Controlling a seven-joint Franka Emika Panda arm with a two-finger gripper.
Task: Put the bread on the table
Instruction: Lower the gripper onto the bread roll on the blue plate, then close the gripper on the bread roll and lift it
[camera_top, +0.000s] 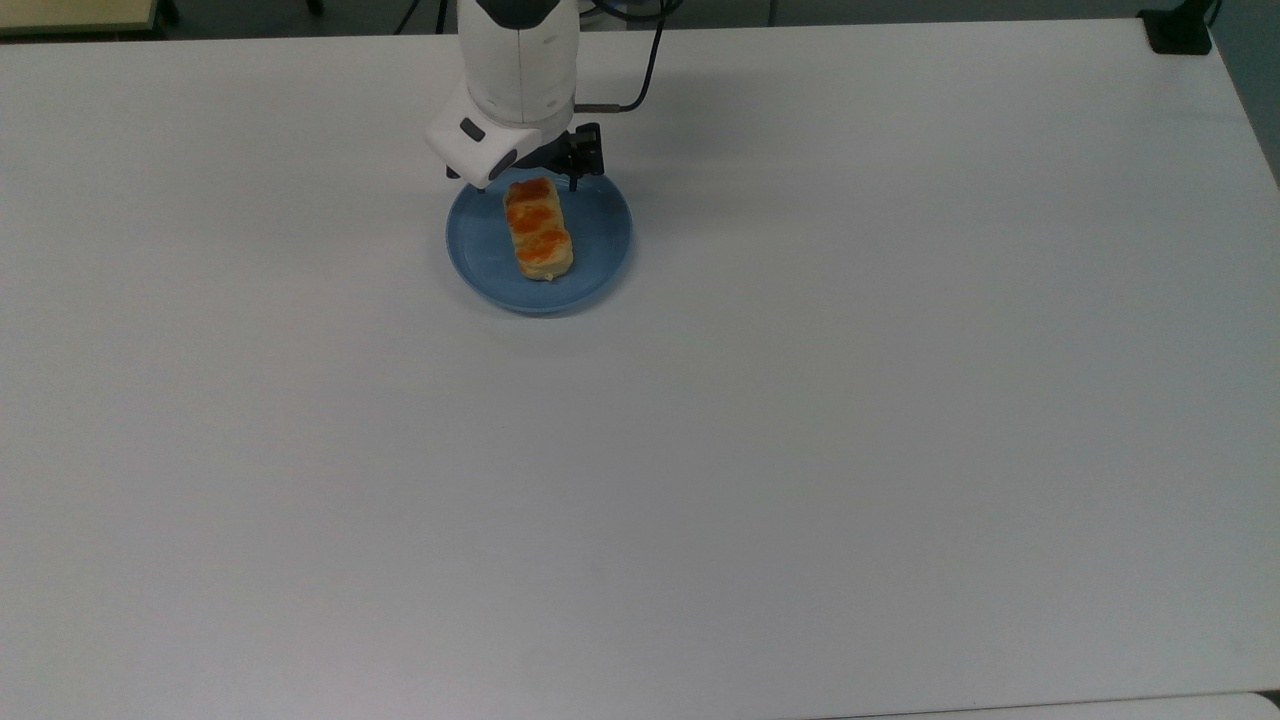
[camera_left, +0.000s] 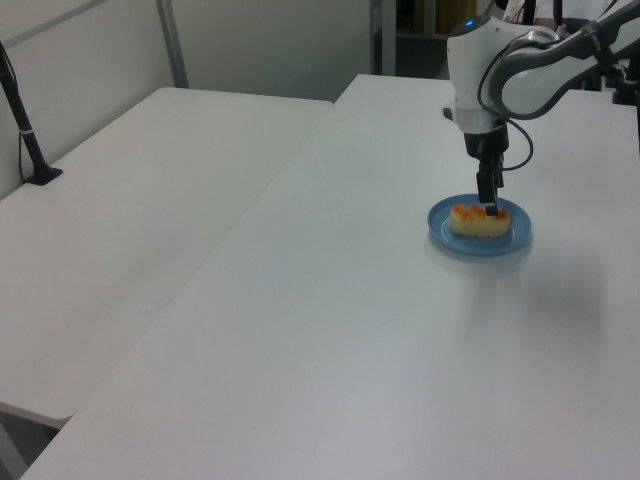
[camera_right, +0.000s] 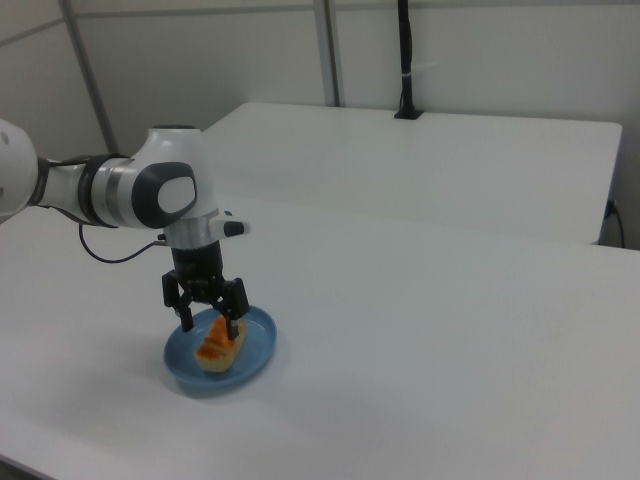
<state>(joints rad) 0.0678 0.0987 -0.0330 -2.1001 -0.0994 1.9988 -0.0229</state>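
Note:
The bread (camera_top: 538, 230), a pale-yellow bun with orange-brown glazed humps, lies on a round blue plate (camera_top: 603, 240) on the white table (camera_top: 800, 450). My gripper (camera_top: 527, 185) hangs open over the bread's end toward the top view's top, one finger on each side of it. In the right view the gripper (camera_right: 212, 326) is low over the bread (camera_right: 218, 347), its fingers apart and level with the bun's top. In the left view the gripper (camera_left: 490, 207) points straight down at the bread (camera_left: 478, 220) on the plate (camera_left: 441, 226). Whether the fingers touch the bun I cannot tell.
A second white table (camera_left: 130, 200) adjoins at the left view's left, with a black post (camera_left: 24, 125) on it. A black clamp (camera_top: 1178, 30) sits at the top view's top right corner. The arm's white body (camera_top: 515, 70) leans over the table's far edge.

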